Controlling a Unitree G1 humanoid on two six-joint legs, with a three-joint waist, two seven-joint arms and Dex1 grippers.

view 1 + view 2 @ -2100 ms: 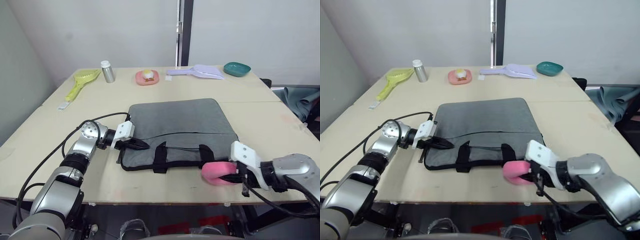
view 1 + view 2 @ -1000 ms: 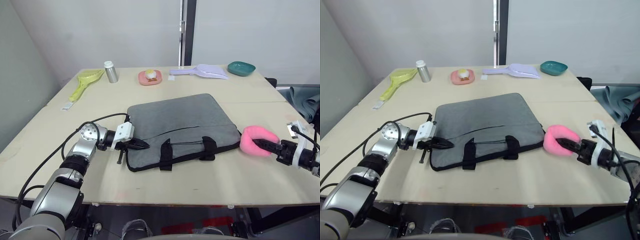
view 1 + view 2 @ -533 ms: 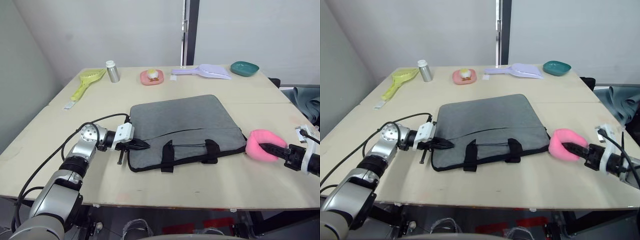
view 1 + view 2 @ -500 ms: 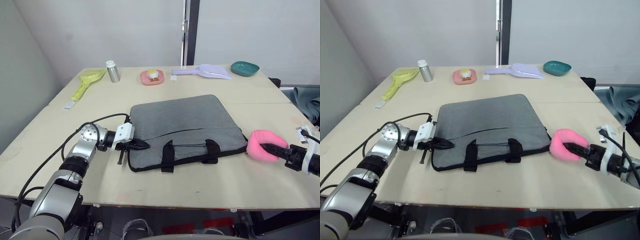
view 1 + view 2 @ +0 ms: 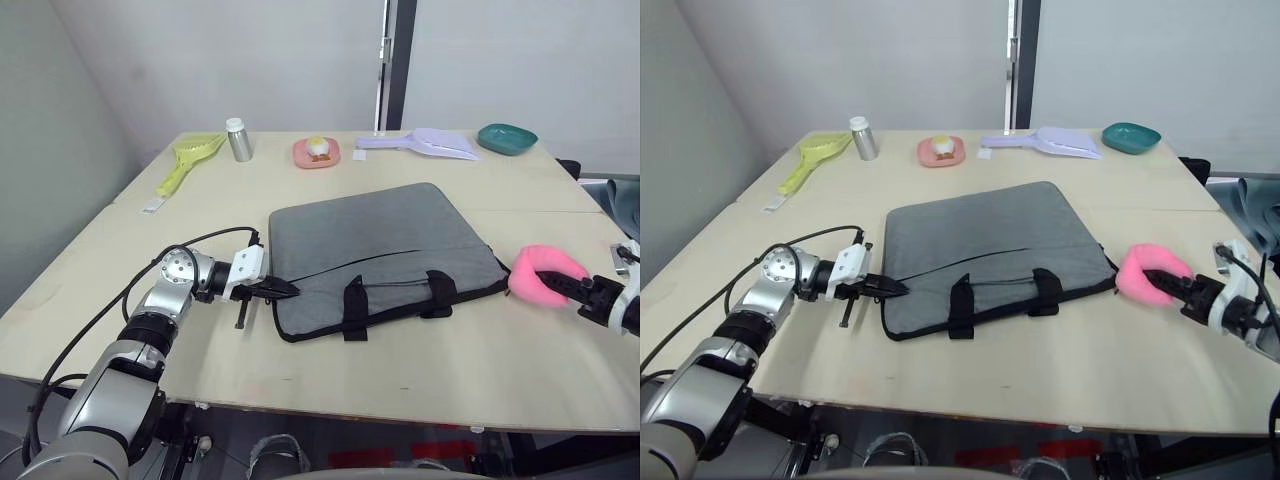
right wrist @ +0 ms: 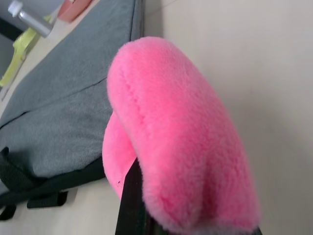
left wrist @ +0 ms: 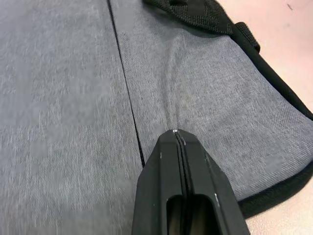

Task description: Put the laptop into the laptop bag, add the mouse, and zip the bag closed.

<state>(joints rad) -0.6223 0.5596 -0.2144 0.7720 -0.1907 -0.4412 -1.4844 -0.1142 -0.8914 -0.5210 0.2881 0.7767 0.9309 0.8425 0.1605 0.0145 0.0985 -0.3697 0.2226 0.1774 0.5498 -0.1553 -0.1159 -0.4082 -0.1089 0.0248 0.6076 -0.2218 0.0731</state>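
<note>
The grey laptop bag (image 5: 385,250) lies flat on the table with its black strap handles (image 5: 355,296) toward the front edge. My left gripper (image 5: 285,289) is shut at the bag's front left corner, its tips pinching the grey fabric (image 7: 195,88) beside the zipper line. To the right of the bag, my right gripper (image 5: 575,291) is shut on the pink plush charm (image 5: 540,270), which hangs just off the bag's right corner. The laptop and the mouse are out of view.
Along the far edge stand a yellow-green scoop (image 5: 190,160), a silver bottle (image 5: 238,140), a pink dish (image 5: 317,152), a lilac scoop (image 5: 425,143) and a teal bowl (image 5: 506,138). A black cable (image 5: 200,240) loops over the table by my left arm.
My right gripper has carried the pink charm from the bag's front edge out to its right side, and the bag has turned a little. The left gripper kept its hold. The camera has shifted.
</note>
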